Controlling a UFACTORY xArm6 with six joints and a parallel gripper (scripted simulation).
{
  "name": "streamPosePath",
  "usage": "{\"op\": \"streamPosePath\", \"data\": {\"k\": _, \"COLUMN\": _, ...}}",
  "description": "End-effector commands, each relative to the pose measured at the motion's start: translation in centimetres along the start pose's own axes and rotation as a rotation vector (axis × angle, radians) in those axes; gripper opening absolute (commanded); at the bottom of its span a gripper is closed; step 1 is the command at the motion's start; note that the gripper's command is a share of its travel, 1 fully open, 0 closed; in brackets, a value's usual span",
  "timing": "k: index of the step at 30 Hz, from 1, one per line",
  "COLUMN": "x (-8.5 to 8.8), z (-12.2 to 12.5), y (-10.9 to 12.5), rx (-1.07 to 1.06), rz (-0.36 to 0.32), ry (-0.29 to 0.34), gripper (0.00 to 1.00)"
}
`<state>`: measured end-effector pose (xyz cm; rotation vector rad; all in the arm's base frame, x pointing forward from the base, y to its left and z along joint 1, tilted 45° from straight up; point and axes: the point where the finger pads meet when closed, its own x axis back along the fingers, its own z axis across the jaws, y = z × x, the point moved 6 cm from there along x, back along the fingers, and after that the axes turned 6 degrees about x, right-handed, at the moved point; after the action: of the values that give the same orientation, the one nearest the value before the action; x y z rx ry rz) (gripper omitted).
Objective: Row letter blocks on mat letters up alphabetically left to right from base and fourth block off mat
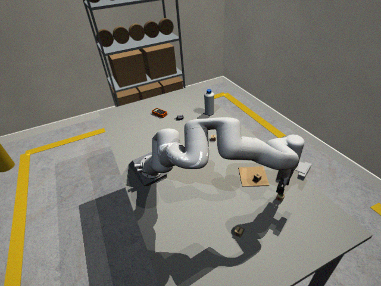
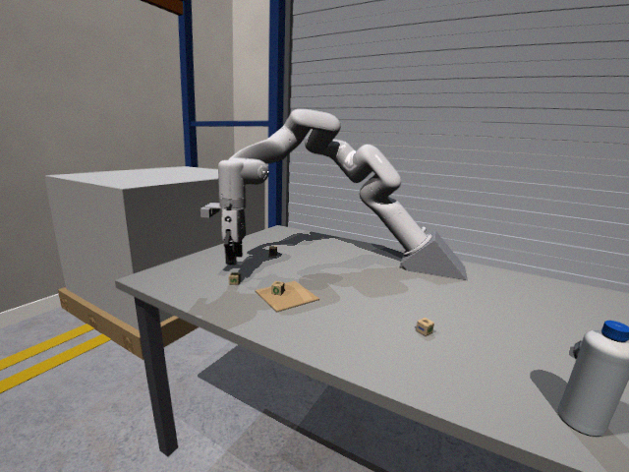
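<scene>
A brown mat (image 1: 253,176) lies on the grey table, and it also shows in the exterior view (image 2: 287,296). One block (image 1: 256,177) (image 2: 277,287) sits on the mat. A second block (image 1: 280,196) (image 2: 234,277) lies on the table just off the mat's edge. My gripper (image 1: 280,190) (image 2: 231,259) points straight down right above this block, partly open and empty, with its tips a little above the block. A third block (image 1: 238,230) (image 2: 272,250) lies in the arm's shadow. A fourth block (image 1: 212,137) (image 2: 425,325) lies behind the arm.
A white bottle with a blue cap (image 1: 209,102) (image 2: 594,378) stands at the table's far side. An orange meter (image 1: 159,112) and a small dark object (image 1: 180,117) lie near it. The table edge runs close to the gripper (image 2: 167,299).
</scene>
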<state>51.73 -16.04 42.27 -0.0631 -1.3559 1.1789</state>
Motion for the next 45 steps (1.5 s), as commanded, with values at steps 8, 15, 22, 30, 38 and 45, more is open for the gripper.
{"op": "streamPosePath", "data": {"k": 8, "x": -1.2, "z": 0.0, "y": -0.1, "rx": -0.001, "rz": 0.003, "ry": -0.002, "gripper": 0.69}}
{"op": "streamPosePath", "data": {"k": 15, "x": -2.2, "z": 0.0, "y": -0.1, "rx": -0.001, "rz": 0.003, "ry": -0.002, "gripper": 0.69}}
{"op": "streamPosePath", "data": {"k": 22, "x": -2.9, "z": 0.0, "y": -0.2, "rx": -0.001, "rz": 0.003, "ry": -0.002, "gripper": 0.69}}
{"op": "streamPosePath", "data": {"k": 30, "x": -3.4, "z": 0.0, "y": -0.2, "rx": -0.001, "rz": 0.003, "ry": -0.002, "gripper": 0.69}}
{"op": "streamPosePath", "data": {"k": 38, "x": -3.5, "z": 0.0, "y": -0.2, "rx": -0.001, "rz": 0.003, "ry": -0.002, "gripper": 0.69}}
{"op": "streamPosePath", "data": {"k": 45, "x": -3.5, "z": 0.0, "y": -0.2, "rx": -0.001, "rz": 0.003, "ry": -0.002, "gripper": 0.69}}
